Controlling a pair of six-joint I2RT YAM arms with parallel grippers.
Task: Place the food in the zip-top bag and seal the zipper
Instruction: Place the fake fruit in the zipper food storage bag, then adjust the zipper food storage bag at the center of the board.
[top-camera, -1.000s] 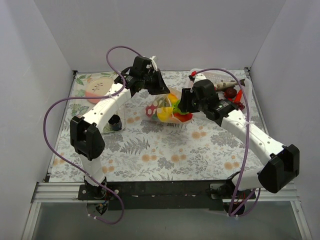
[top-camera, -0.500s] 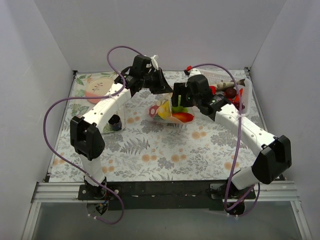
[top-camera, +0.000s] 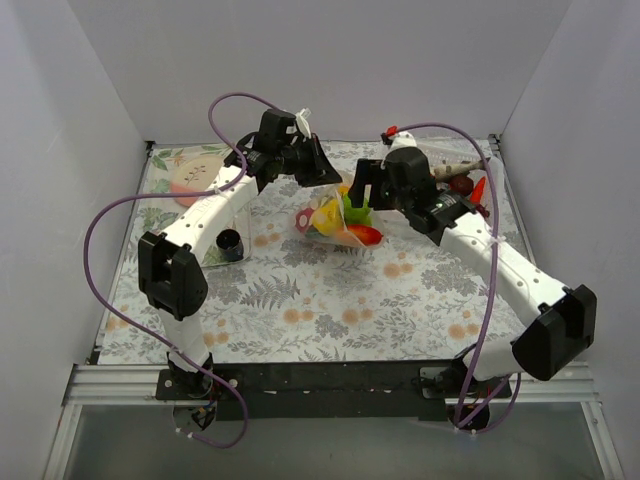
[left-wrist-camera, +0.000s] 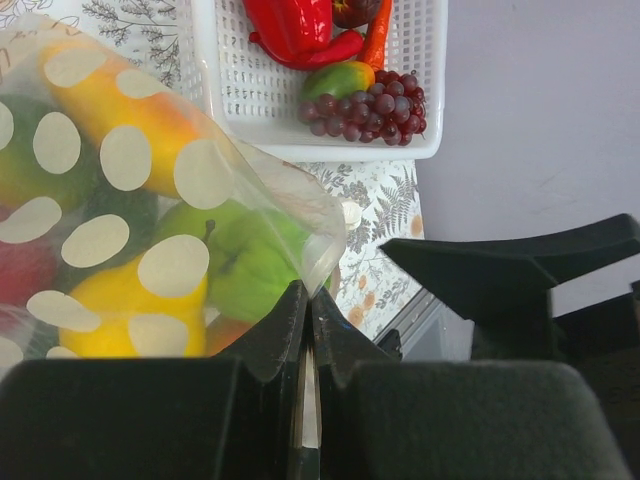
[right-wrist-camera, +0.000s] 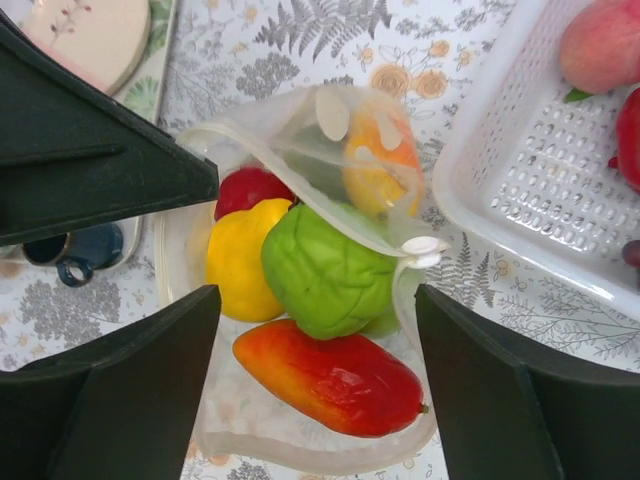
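The polka-dot zip-top bag (top-camera: 335, 222) lies mid-table, its mouth held up and open. My left gripper (top-camera: 322, 180) is shut on the bag's upper edge (left-wrist-camera: 305, 290). Inside the bag (right-wrist-camera: 300, 440) I see a yellow fruit (right-wrist-camera: 240, 262), a green one (right-wrist-camera: 325, 272), a red-orange mango (right-wrist-camera: 330, 382), an orange piece (right-wrist-camera: 375, 165) and a red one (right-wrist-camera: 245, 186). The zipper strip (right-wrist-camera: 310, 205) runs across the mouth to a white slider tab (right-wrist-camera: 420, 247). My right gripper (right-wrist-camera: 317, 300) is open and empty, just above the bag and straddling the food; it also shows in the top view (top-camera: 358, 198).
A white slotted basket (top-camera: 478, 160) stands at the back right and holds more toy food: a red pepper (left-wrist-camera: 295, 25), grapes (left-wrist-camera: 365, 105) and a peach (right-wrist-camera: 600, 45). A round plate (top-camera: 195, 180) lies back left, a dark cup (top-camera: 228, 243) beside the left arm. Walls enclose three sides.
My right gripper has opened wider over the bag's mouth. My left gripper still holds the bag's edge, slightly raised.
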